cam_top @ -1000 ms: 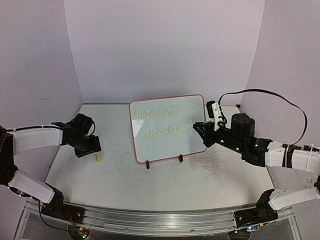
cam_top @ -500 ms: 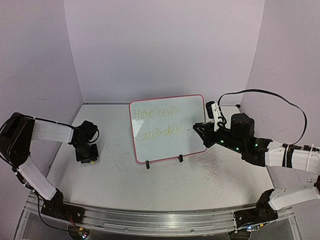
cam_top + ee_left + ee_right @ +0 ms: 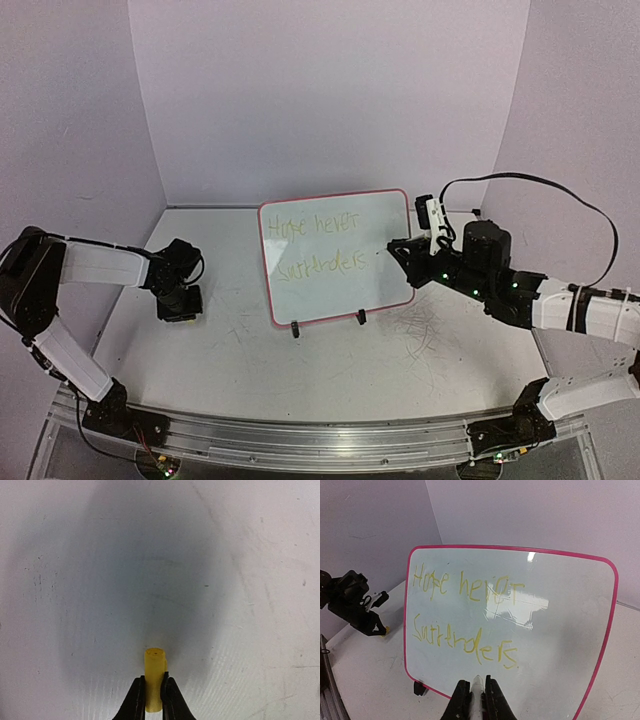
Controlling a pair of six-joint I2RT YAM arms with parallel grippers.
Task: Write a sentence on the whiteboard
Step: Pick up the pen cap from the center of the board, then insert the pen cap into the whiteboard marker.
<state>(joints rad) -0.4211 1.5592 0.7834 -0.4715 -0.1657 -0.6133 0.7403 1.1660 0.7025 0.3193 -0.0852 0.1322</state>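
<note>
Left wrist view: the lower end of the yellow cylinder [image 3: 155, 662] is visible between the fingers of the left gripper [image 3: 154, 682], which are cropped by the bottom edge.

Top view: the sentence [image 3: 320, 268] is too faint to be read in full.

Right wrist view: only the tip of the white marker [image 3: 477, 687] is seen in the right gripper [image 3: 476, 681]; its body is cropped below. The lower right corner of the whiteboard [image 3: 560, 630] is cropped. Contact between marker tip and board cannot be judged.

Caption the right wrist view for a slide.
The right gripper, shut on a marker, faces the pink-framed whiteboard bearing the yellow sentence "Hope never surrenders".
</note>
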